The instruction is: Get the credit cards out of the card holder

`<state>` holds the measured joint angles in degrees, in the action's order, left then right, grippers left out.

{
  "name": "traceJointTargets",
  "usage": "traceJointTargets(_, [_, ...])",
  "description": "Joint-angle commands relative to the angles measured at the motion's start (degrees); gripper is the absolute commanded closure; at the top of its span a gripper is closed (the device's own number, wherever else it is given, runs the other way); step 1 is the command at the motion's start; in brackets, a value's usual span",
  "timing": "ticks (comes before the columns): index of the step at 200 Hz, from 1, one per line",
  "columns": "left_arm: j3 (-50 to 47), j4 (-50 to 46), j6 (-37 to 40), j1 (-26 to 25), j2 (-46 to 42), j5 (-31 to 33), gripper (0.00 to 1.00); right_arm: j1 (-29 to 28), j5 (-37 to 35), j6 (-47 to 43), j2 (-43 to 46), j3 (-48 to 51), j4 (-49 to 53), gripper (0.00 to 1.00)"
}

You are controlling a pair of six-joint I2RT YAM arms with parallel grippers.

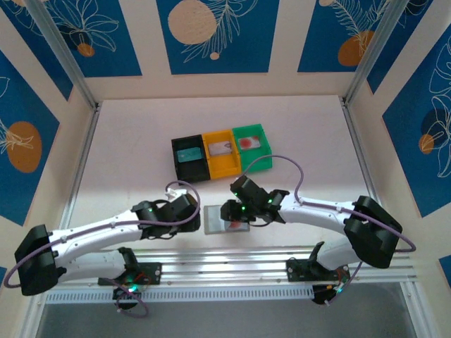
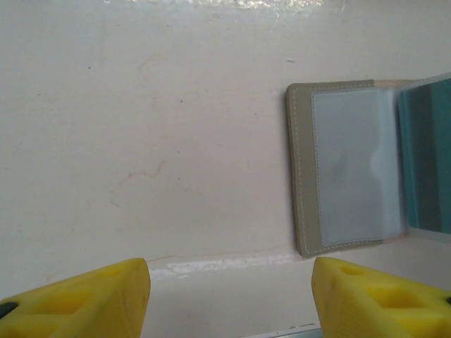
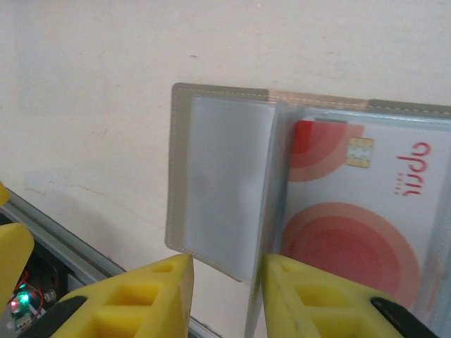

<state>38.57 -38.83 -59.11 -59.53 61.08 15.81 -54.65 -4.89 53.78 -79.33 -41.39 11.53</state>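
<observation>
Currently: grey-taupe folding card holder [image 3: 218, 183], lying open and flat on white table [image 2: 141, 141], between both grippers. Pale plastic credit card [image 3: 359, 225] with red circles sits in a clear pocket. Right gripper [image 3: 225, 296]: jaws narrowly apart at the raised clear leaf [image 3: 271, 211], likely to expose the card. Left gripper [image 2: 229, 296]: spread, empty, beside the holder.

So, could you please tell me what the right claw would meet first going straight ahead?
Probably the open card holder: its clear pocket flap lies just ahead of the right claw.
</observation>
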Motion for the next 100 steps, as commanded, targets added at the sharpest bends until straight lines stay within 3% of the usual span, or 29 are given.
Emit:
traceJointTargets(1, [-1.49,-2.56,-1.65,0.63,-1.70,1.50,0.37,-1.02,1.58,1.04,-1.15,-2.00,0.24,0.66])
traceJointTargets(100, [-2.43,-3.71,-2.47,0.73,-4.74,1.18,0.37,-3.81,4.74,2.60,-8.23,-5.27,-2.77,0.66])
